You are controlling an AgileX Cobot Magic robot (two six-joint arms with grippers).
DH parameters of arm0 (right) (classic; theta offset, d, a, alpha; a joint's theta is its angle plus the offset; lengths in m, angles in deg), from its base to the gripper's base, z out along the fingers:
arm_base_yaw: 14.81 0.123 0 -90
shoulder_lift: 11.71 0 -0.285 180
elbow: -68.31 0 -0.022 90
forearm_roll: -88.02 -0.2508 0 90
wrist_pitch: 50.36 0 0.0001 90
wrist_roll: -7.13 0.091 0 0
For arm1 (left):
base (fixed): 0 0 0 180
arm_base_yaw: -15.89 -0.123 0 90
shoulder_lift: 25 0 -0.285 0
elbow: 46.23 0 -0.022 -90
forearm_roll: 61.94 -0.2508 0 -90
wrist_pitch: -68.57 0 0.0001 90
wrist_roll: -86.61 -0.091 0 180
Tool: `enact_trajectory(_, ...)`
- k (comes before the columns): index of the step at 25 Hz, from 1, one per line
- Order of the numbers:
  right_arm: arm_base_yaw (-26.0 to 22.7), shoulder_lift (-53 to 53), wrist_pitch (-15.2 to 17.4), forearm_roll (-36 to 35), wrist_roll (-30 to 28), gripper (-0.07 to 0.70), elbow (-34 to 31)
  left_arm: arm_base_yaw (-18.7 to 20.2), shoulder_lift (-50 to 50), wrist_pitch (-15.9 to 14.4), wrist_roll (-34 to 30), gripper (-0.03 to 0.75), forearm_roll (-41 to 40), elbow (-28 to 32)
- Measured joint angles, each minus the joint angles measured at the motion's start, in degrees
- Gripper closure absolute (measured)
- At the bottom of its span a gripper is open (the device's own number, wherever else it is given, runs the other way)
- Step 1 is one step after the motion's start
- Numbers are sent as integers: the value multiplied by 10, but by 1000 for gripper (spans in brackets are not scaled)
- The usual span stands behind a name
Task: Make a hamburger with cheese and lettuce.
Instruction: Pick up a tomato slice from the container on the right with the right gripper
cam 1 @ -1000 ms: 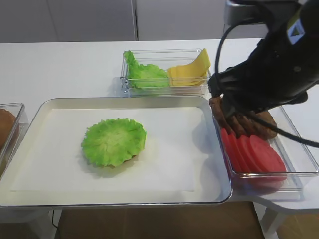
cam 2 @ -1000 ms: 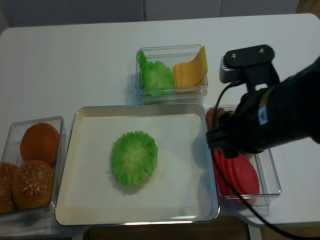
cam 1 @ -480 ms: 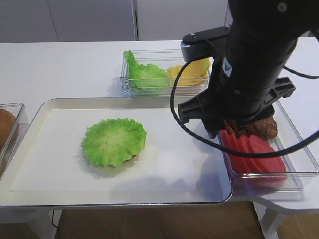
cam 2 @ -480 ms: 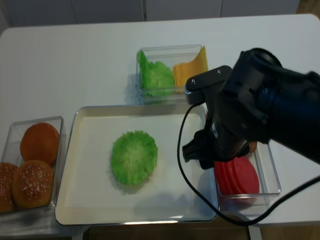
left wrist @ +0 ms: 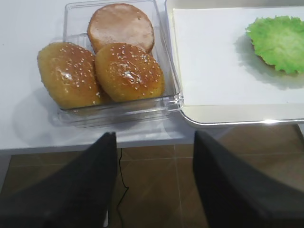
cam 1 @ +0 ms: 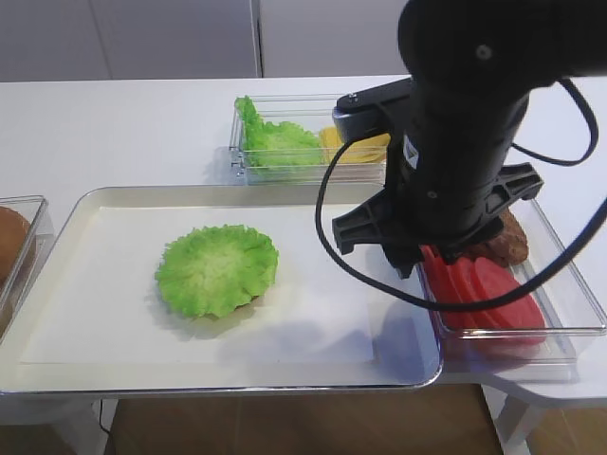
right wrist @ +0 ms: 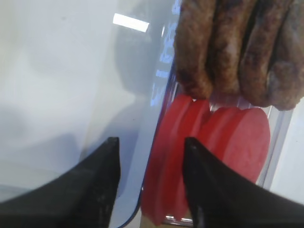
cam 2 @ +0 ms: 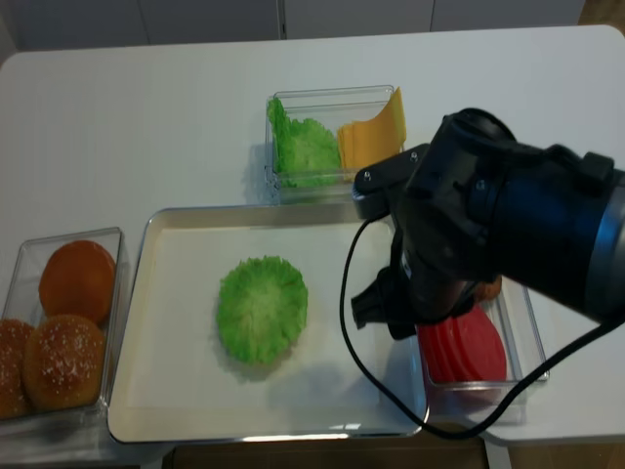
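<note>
White table (cam 1: 123, 133), metal tray (cam 1: 228, 384), hamburger (cam 1: 217, 268), right gripper (right wrist: 149, 183) fingers apart, empty.

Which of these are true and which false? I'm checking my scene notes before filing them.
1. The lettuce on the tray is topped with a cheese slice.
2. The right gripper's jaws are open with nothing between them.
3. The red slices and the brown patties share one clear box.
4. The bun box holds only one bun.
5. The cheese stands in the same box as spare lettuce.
1. False. The lettuce on the tray is bare on top.
2. True. The right gripper hangs open and empty above the box edge.
3. True. Red slices and patties share the box.
4. False. The bun box holds three buns.
5. True. The cheese sits beside spare lettuce.
</note>
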Motion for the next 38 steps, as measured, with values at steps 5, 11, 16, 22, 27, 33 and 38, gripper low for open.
enact_trajectory(5, 0, 2, 0, 9, 0, 307, 0, 0, 0, 0, 0, 334, 0, 0)
enact_trajectory(11, 0, 5, -3, 16, 0, 307, 0, 0, 0, 0, 0, 334, 0, 0)
enact_trajectory(16, 1, 7, -6, 18, -4, 307, 0, 0, 0, 0, 0, 334, 0, 0)
enact_trajectory(22, 1, 14, -8, 19, -7, 311, 0, 0, 0, 0, 0, 334, 0, 0)
enact_trajectory(27, 1, 14, -7, 28, -8, 407, 0, 0, 0, 0, 0, 334, 0, 0)
enact_trajectory(33, 1, 15, -7, 33, -8, 556, 1, 0, 0, 0, 0, 334, 0, 0)
enact_trajectory(38, 1, 15, -7, 38, -7, 566, 1, 0, 0, 0, 0, 334, 0, 0)
